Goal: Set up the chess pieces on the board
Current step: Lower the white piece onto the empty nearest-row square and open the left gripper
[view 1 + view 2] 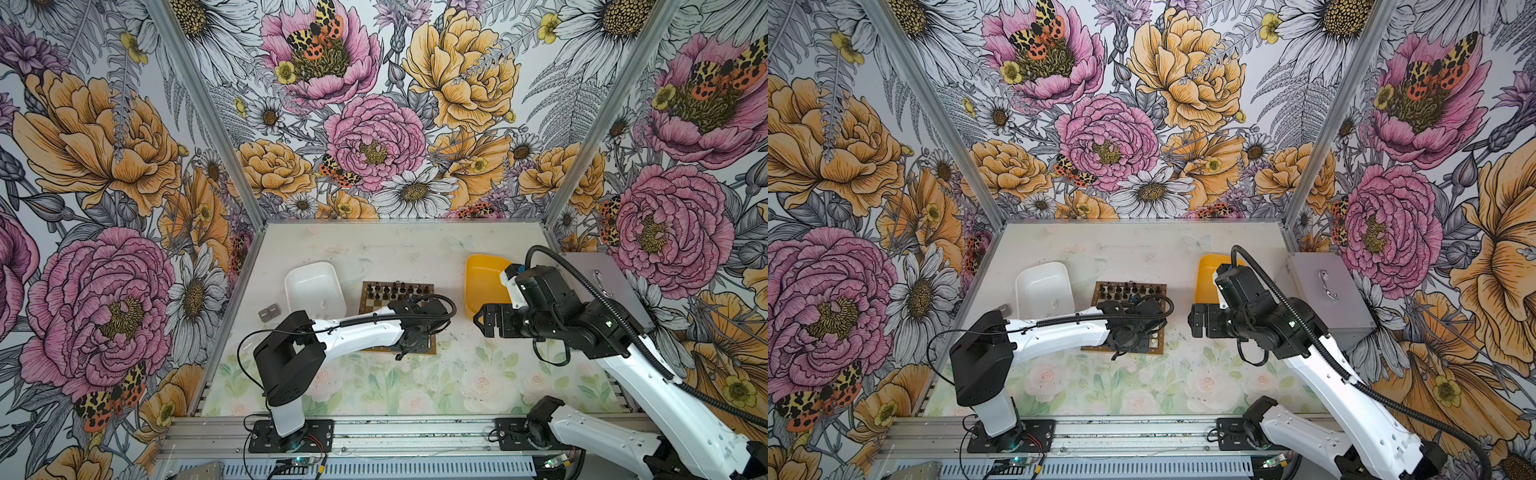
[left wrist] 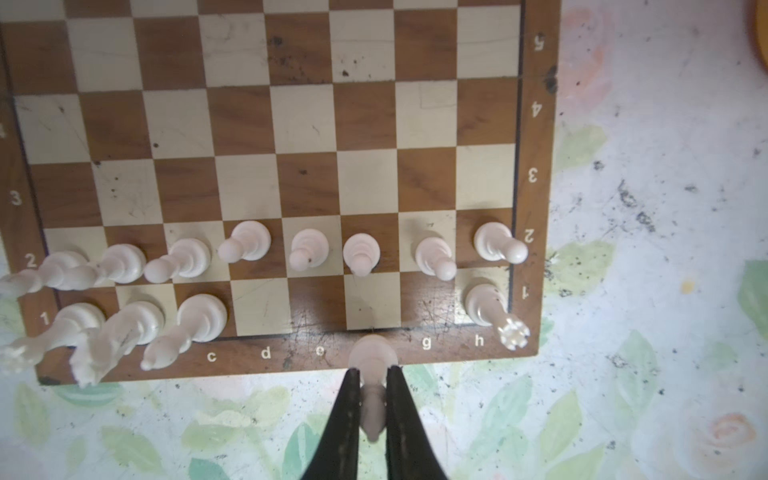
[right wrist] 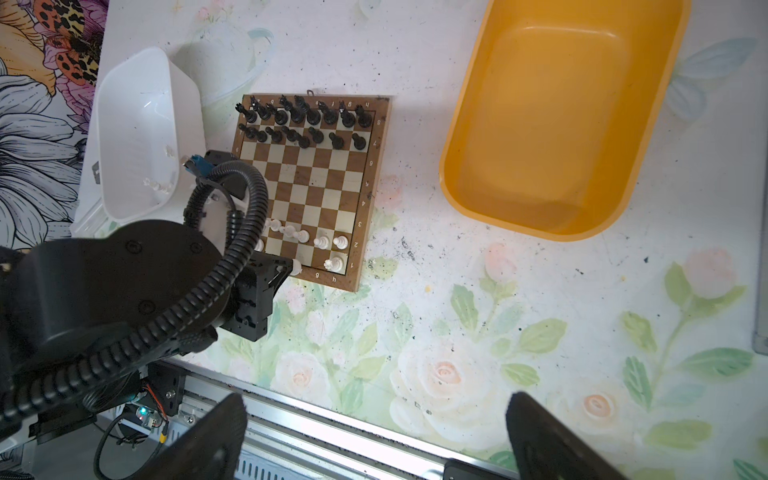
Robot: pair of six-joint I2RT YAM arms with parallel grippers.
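Black pieces and white pawns stand set, four white back squares bare; left gripper pinches a white piece, right gripper spread.

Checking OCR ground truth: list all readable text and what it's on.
"c", "d", "e", "g", "h": board border, near edge.
"1", "2", "3", "4", "5": border beside "h".
"1", "2", "3": opposite border.
Between "e" and "g": hidden by a white piece.
Top views: marks too small to read.
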